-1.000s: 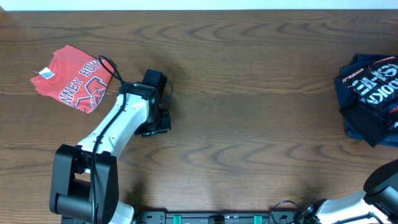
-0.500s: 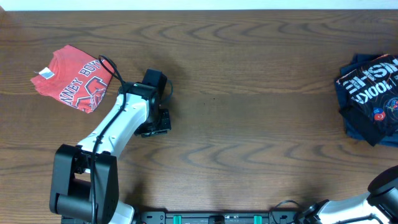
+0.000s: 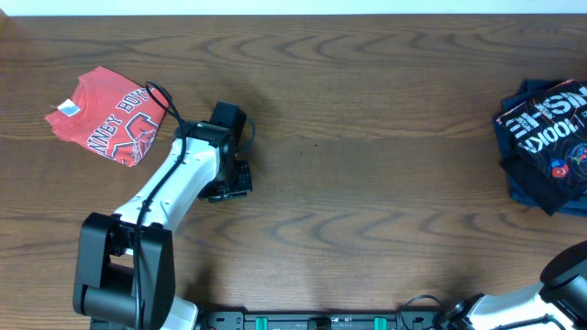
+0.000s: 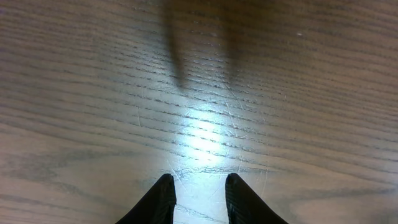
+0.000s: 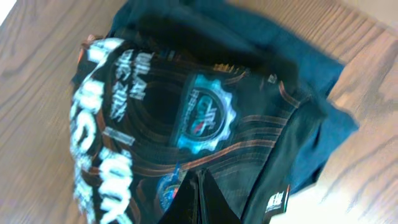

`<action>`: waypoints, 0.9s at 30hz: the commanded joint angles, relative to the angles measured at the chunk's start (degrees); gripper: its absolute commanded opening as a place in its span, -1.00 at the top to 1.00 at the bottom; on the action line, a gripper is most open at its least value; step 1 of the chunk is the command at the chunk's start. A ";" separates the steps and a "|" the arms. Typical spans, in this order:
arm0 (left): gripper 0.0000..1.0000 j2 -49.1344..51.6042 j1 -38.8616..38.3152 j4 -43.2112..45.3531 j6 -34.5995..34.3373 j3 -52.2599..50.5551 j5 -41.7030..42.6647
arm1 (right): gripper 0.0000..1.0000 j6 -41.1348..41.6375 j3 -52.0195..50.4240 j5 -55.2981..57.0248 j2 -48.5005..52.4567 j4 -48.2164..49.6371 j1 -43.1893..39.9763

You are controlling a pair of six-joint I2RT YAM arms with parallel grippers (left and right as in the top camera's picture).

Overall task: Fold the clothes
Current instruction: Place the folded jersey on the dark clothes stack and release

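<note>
**Right claw shut above the dark pile, jersey already folded**

Over to the right claw (image 5: 199,186): its fingers are pressed together with nothing between them, and the black jersey (image 5: 186,118) lies just ahead of the tips. It's rumpled, white lettering to one side, a cog-shaped logo near the middle, and navy cloth (image 5: 311,81) pokes out underneath. By my reading this is the approach step, though the jersey already lies folded on the navy cloth. Next, that claw has to spread, drop to an edge of the jersey and pinch a single layer, which is tricky with cloth stacked beneath.

The left claw (image 4: 199,190) has its fingers slightly spread over bare bench (image 4: 199,93), holding nothing.

From overhead, the red tee (image 3: 110,115) lies crumpled well apart from the left claw, out past the arm's far side. Neither wrist camera catches it. The overhead view doesn't show the right claw's tips, and the logo detail comes only from the right wrist view.
</note>
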 commanded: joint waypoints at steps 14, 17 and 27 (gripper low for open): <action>0.42 -0.52 0.13 -0.24 0.15 1.05 -0.63 | 0.97 5.84 -22.40 17.31 -0.20 16.15 -3.23; 0.42 -0.52 0.13 -0.20 0.15 1.05 -0.66 | 0.93 5.86 -22.12 14.16 -0.22 16.17 -4.57; 0.42 -0.59 0.13 -0.20 0.96 1.18 -0.66 | 0.66 5.88 -15.21 4.81 -5.90 11.52 -3.13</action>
